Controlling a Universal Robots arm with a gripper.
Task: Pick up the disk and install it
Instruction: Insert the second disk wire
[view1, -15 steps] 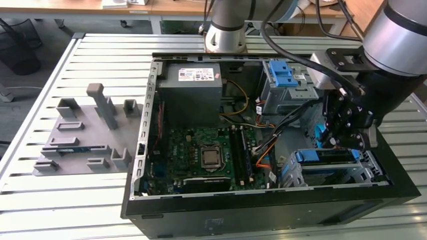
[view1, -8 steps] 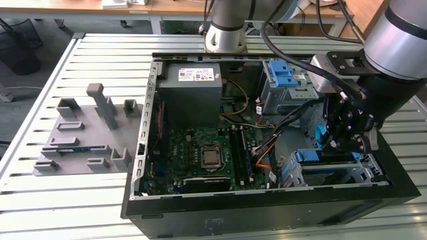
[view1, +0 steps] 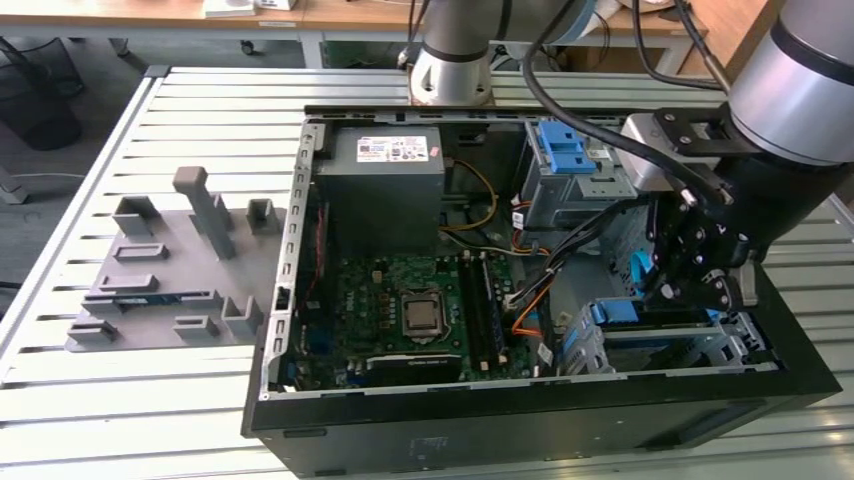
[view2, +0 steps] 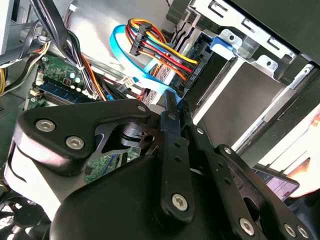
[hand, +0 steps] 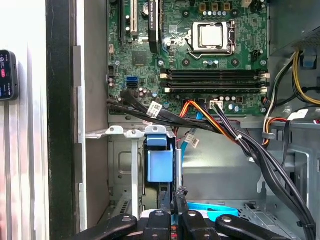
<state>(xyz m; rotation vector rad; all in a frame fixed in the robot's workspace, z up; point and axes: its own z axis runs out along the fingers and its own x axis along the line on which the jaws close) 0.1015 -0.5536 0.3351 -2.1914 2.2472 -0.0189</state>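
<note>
I can read no text with certainty. A white sticker (view1: 396, 149) with small coloured marks sits on the grey power-supply box (view1: 383, 195) near the far edge of the computer case (view1: 534, 420), but its print is too small. A small white tag (hand: 155, 107) hangs on a black cable; I cannot read it.

- the grey and silver universal robots arm (view1: 814, 80) reaches down from the exterior view's right.
- its black metal gripper (view1: 694, 280) points downward.
- the black fingers (hand: 172, 200) are pressed together in both wrist views.
</note>
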